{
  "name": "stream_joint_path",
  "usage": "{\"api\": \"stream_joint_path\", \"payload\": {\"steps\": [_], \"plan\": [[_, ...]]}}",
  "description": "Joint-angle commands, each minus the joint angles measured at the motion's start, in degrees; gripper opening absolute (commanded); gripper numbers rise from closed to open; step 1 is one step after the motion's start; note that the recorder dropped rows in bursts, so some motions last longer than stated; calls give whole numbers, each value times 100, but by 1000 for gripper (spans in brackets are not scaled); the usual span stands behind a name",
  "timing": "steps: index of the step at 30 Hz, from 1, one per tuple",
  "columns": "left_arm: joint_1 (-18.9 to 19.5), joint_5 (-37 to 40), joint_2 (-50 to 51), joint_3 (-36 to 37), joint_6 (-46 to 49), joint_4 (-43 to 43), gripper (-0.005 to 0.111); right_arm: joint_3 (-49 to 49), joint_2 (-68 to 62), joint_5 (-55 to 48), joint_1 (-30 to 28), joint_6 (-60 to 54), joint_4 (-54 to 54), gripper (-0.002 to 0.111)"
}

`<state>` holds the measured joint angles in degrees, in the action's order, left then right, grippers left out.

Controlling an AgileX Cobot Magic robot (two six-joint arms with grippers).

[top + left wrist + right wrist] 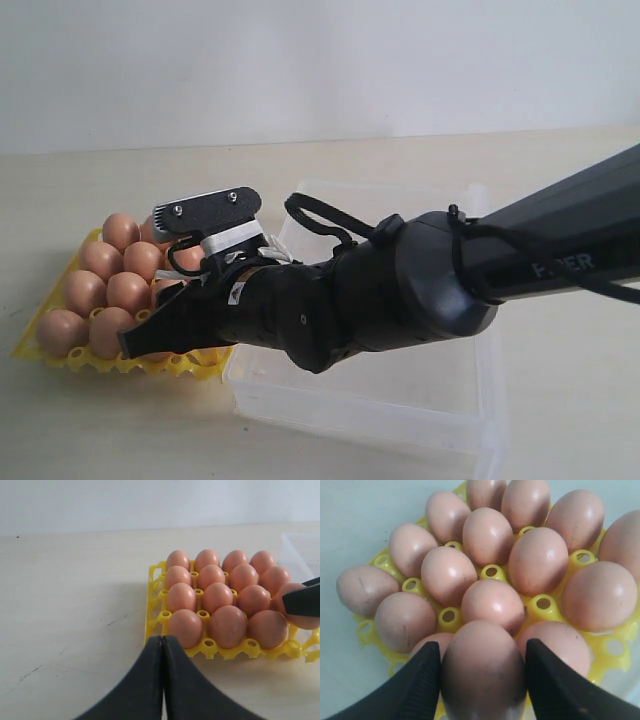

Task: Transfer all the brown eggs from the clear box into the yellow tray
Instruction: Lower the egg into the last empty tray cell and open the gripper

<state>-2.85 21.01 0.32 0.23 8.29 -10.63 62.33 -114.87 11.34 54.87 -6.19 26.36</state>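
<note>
Eggs (217, 597) sit in rows in the yellow tray (225, 652), brown and round, close beside each other. The right gripper (482, 647) hangs over the side of the tray that is next to the clear box (350, 400). It has one more brown egg (482, 675) pinched between its two black fingers, one finger on each side. The egg is in the air, just above the ones in the tray.

The left gripper (161, 645) is up above the table (75, 605), a little way from the tray. Its two fingers are pressed together and it holds nothing.

I see no eggs in the parts of the box that show. The big black arm hides the rest of it, so I cannot be sure.

I think this is the putting-down step, and the job looks nearly done. Next the egg needs to go down slowly into a free cup. I cannot see that cup, because the egg hides it. The fingers must not bump the eggs beside it. Then they should open softly and lift straight up.
</note>
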Motion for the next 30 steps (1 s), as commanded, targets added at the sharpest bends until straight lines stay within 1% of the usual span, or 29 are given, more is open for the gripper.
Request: {"api": "stream_joint_path", "payload": {"steps": [1, 5, 9, 16, 30], "plan": [[6, -56, -32, -23, 5, -6, 0, -23, 4, 84, -41, 21, 5, 0], [6, -56, -32, -23, 5, -6, 0, -23, 4, 84, -41, 47, 5, 0], [6, -56, -32, -23, 5, -6, 0, -146, 4, 211, -41, 544, 5, 0], [6, -56, -32, -23, 5, -6, 0, -304, 4, 339, -41, 530, 5, 0], [6, -56, -32, -23, 5, -6, 0, -304, 4, 546, -41, 517, 5, 0]]}}
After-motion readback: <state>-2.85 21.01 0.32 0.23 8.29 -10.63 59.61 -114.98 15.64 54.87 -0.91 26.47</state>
